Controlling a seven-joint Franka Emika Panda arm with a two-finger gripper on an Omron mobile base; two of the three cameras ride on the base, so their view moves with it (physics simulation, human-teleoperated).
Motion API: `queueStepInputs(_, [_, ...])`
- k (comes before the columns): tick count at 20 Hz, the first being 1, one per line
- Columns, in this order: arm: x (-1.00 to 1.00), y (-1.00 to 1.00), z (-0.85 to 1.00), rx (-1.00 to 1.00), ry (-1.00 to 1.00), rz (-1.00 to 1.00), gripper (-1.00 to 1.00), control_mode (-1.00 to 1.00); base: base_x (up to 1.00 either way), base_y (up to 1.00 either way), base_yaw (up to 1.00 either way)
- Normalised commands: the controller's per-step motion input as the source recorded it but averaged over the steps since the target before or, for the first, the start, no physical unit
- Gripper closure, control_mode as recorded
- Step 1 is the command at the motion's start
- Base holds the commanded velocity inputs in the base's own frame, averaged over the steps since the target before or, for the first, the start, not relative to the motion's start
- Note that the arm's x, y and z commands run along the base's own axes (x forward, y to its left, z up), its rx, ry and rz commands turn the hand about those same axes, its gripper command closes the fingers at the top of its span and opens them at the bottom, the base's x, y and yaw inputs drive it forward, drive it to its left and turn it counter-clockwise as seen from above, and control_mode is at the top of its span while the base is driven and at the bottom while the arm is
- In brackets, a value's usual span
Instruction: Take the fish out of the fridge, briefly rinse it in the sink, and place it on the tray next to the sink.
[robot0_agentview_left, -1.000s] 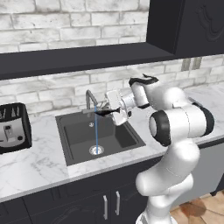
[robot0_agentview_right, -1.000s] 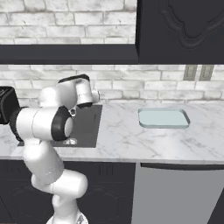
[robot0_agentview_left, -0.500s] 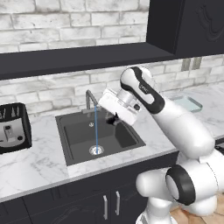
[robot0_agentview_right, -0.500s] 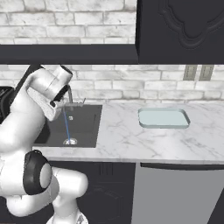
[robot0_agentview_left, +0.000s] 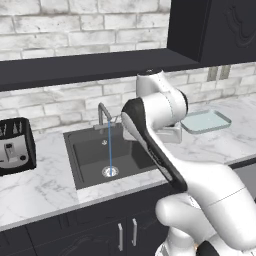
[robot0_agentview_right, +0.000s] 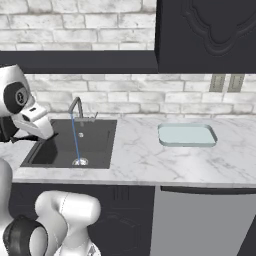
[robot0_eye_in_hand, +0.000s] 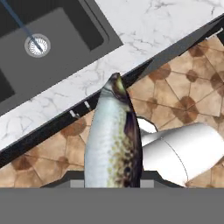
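Speckled, pale-bellied fish (robot0_eye_in_hand: 114, 144) over tiled floor.

The marble counter (robot0_agentview_right: 135, 160) carries the tray (robot0_agentview_right: 186, 135) and a toaster (robot0_agentview_left: 15, 146).

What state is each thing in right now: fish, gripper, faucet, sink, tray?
fish: held in the gripper, out over the floor past the counter edge.
gripper: shut on the fish.
faucet: running, water stream into the drain.
sink: holds nothing but water.
tray: bare, on the counter.
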Motion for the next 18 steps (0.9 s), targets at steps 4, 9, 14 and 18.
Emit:
queueStepInputs(4, [-0.04, -0.61, 0.47, -0.21, -0.10, -0.12, 1.00, -1.00, 0.00, 0.00, 0.00])
queueStepInputs(9, [-0.02, -0.09, 0.00, 0.00, 0.00, 0.00, 1.00, -1.00, 0.00, 0.00, 0.00])
queueStepInputs(14, [-0.15, -0.20, 0.00, 0.03, -0.01, 0.00, 1.00, 1.00, -0.30, -0.80, 0.00])
queueStepInputs(18, [0.00, 0.00, 0.00, 0.00, 0.00, 0.00, 1.00, 1.00, 0.07, -1.00, 0.10])
